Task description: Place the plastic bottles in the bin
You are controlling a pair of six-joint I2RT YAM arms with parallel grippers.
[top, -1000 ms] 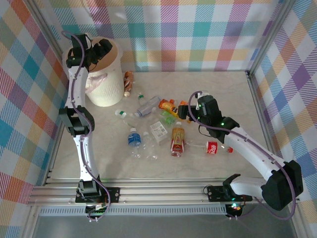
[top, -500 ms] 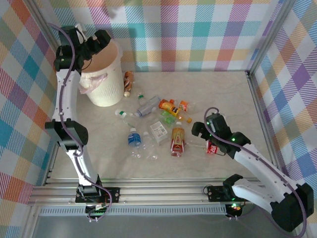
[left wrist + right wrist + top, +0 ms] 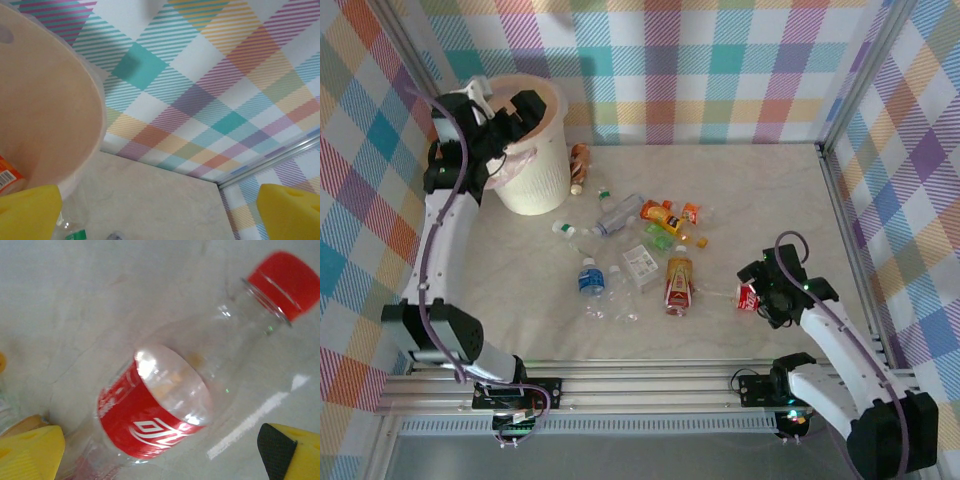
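On the counter (image 3: 770, 190), we find the left tool (image 3: 498, 108) raised over the near rim of the bin (image 3: 535, 180), which stands in the far left corner, close to the plaid walls (image 3: 720, 70). The tool's yellow fingers (image 3: 30, 212) are spread wide, with nothing between them. Toward the right front of the counter, the right tool (image 3: 762, 292) sits low over a red-labelled bottle (image 3: 160, 410), a clear one with a red cap, lying on its side. Here too the jaws are wide apart, with one yellow fingertip (image 3: 30, 455) on either side of the bottle; we cannot tell whether either touches it. The rest of the plastic bottles (image 3: 640, 264) lie scattered across the middle of the counter, well apart from both tools. A blue-labelled bottle (image 3: 590, 278) lies toward the front and orange bottles (image 3: 668, 214) farther back, while a brown bottle (image 3: 579, 165) rests just beside the bin's right wall.
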